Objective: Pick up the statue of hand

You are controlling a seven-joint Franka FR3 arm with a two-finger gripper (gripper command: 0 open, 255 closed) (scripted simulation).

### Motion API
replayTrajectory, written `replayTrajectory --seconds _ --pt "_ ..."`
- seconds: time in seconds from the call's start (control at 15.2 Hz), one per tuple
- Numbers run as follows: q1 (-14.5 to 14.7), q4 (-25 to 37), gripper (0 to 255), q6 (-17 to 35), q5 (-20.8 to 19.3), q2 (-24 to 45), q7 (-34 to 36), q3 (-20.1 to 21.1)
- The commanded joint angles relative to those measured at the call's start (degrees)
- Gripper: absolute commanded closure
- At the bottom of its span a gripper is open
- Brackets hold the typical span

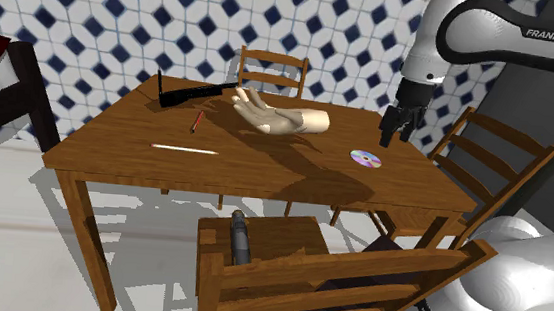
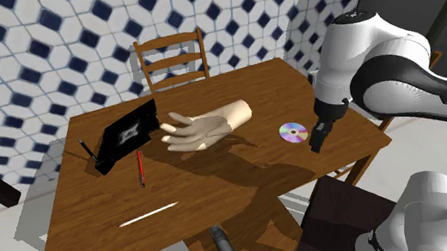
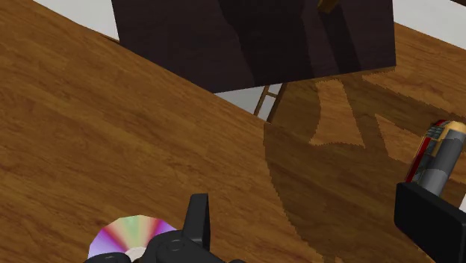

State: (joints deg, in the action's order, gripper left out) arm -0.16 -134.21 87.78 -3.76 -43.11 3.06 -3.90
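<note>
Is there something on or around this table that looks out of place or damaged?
The hand statue lies flat on the table and does not stand upright. A grey cylindrical object lies on the seat of the near chair, apart from the other things on the table. Nothing looks spilled or broken.

Both exterior views look down over the table [image 1: 264, 174], which the wrist view sees close up.

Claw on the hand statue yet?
No: the claw hangs next to the disc, clearly apart from the hand statue, which lies untouched on the table.
</note>
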Motion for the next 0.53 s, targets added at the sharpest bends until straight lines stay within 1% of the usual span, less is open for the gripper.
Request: replayTrajectory --seconds 0.0,0.26,0.46 --pt "0.0 0.0 0 0.0 0.0 0.0 0.0 0.0" --pt "-1.2 6.2 0 1.4 3.8 9.3 10.7 3.5" --pt "-2.1 11.8 0 2.0 5.9 16.5 18.4 5.5"
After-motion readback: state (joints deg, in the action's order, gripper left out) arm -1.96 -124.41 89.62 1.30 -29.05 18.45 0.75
